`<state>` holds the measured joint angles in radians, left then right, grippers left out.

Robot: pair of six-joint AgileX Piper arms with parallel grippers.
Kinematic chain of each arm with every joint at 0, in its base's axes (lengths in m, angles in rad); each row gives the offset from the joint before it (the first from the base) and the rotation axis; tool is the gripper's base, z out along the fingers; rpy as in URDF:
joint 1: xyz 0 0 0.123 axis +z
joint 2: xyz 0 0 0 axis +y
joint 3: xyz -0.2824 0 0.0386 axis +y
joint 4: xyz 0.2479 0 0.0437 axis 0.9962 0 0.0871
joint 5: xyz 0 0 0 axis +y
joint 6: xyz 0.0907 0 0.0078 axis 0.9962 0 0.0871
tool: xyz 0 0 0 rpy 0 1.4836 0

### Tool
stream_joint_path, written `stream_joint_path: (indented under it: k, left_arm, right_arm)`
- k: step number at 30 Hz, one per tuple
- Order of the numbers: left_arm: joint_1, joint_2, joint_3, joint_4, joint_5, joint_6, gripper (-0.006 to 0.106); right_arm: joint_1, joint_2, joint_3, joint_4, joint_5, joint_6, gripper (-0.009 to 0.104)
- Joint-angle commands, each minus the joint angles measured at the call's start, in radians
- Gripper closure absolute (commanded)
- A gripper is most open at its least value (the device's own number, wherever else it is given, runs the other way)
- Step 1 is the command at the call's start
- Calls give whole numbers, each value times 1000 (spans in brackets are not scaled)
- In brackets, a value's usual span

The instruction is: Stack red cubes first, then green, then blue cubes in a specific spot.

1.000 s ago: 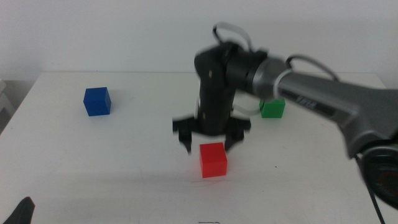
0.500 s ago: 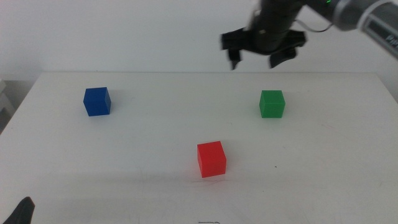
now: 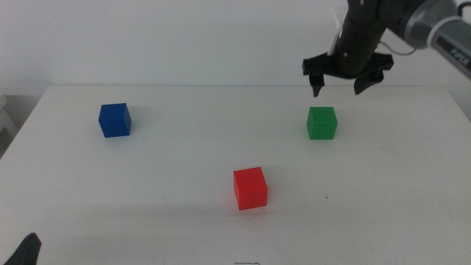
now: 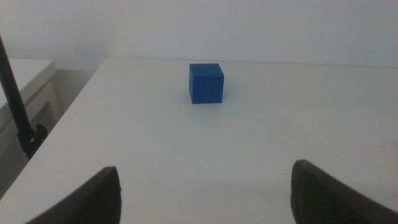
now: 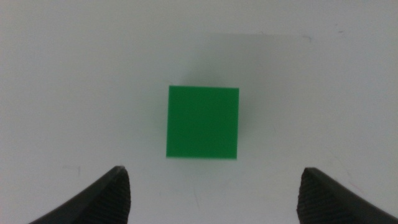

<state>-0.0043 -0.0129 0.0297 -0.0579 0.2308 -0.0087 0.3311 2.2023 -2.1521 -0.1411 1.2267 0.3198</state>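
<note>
The red cube (image 3: 250, 188) rests on the white table near the front middle, with nothing touching it. At the right stands the green cube (image 3: 321, 122), and my right gripper (image 3: 343, 86) hangs open in the air just above and behind it. Looking straight down, the right wrist view shows the green cube (image 5: 203, 122) centred between the wide-apart jaws of the right gripper (image 5: 214, 193). The blue cube (image 3: 115, 119) sits at the far left. My left gripper (image 4: 205, 193) waits open low at the front left, facing the blue cube (image 4: 206, 83).
The white tabletop (image 3: 184, 162) ends at a pale wall behind and drops off at its left edge (image 4: 62, 118). A dark stand pole (image 4: 15, 106) rises beside that edge. Only a dark tip of the left arm (image 3: 26, 252) shows at the bottom left corner.
My right gripper, open throughout, left the red cube on the table, rose and swung to the back right, then came down over the green cube. No cube moved.
</note>
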Motion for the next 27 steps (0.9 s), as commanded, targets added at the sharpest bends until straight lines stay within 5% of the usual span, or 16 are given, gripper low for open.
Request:
stream_joint_path:
  k: [1, 20, 22, 27]
  left_arm:
    - [-4, -20, -3, -8, -76, -8, 7]
    - [-4, -20, -3, -8, -76, -8, 7]
    - [-4, -20, -3, -8, -76, -8, 7]
    - [-4, -20, -3, -8, -76, -8, 7]
  right_arm:
    - [-17, -38, -31, -13, -62, -12, 1]
    - [-18, 97, -32, 15, -119, -2, 9]
    - [-18, 98, -32, 15, -125, -2, 16]
    - [-24, 98, -32, 21, -137, -3, 61]
